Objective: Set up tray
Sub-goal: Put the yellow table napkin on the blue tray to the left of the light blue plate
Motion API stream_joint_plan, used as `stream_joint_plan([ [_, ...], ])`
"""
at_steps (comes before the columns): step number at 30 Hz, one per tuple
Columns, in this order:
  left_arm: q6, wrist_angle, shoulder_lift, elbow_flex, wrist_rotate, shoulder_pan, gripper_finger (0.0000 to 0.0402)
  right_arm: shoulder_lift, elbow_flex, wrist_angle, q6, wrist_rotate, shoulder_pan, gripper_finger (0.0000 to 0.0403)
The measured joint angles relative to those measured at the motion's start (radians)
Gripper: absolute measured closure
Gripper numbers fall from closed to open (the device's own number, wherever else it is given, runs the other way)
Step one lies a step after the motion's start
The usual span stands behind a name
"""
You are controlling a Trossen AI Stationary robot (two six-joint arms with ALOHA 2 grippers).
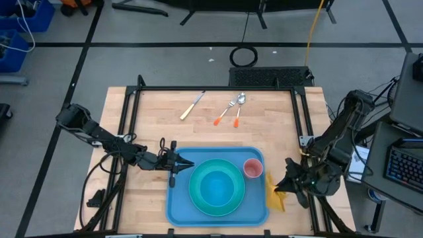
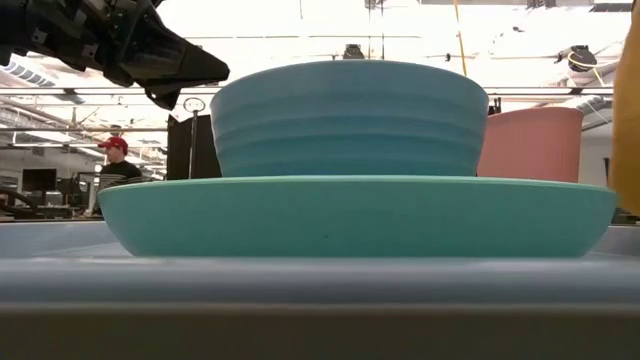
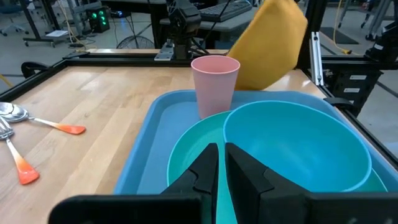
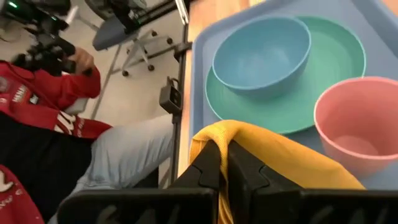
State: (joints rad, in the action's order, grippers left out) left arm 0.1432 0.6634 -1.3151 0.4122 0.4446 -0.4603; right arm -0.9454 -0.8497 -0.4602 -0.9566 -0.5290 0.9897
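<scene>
Right gripper (image 1: 285, 187): clamped on yellow napkin (image 1: 275, 196), lower right of high view, beside blue tray (image 1: 177, 205) | left gripper (image 1: 187, 163): fingers nearly closed, nothing held, positioned at tray's left rim | tray: lower centre, loaded with turquoise plate (image 1: 198, 201), blue bowl (image 1: 217, 186), pink cup (image 1: 253, 168)

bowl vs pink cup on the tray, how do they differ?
The bowl is blue, wide and low; the pink cup is narrow and taller for its width. The bowl sits on the turquoise plate; the cup stands beside that plate on the tray, towards a corner. Both are upright, look empty, and no hand holds either.
</scene>
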Motion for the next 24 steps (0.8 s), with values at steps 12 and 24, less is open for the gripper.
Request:
stream_joint_plan([
  [12,0.015,-0.011,0.0,0.0,0.0,0.0,0.0369,0.128,0.0,0.084,0.224,-0.153,0.0,0.0403],
  [24,0.017,-0.018,0.0,0.0,-0.001,0.0,0.0369,0.196,0.0,0.142,0.376,-0.226,-0.008,0.0403],
])
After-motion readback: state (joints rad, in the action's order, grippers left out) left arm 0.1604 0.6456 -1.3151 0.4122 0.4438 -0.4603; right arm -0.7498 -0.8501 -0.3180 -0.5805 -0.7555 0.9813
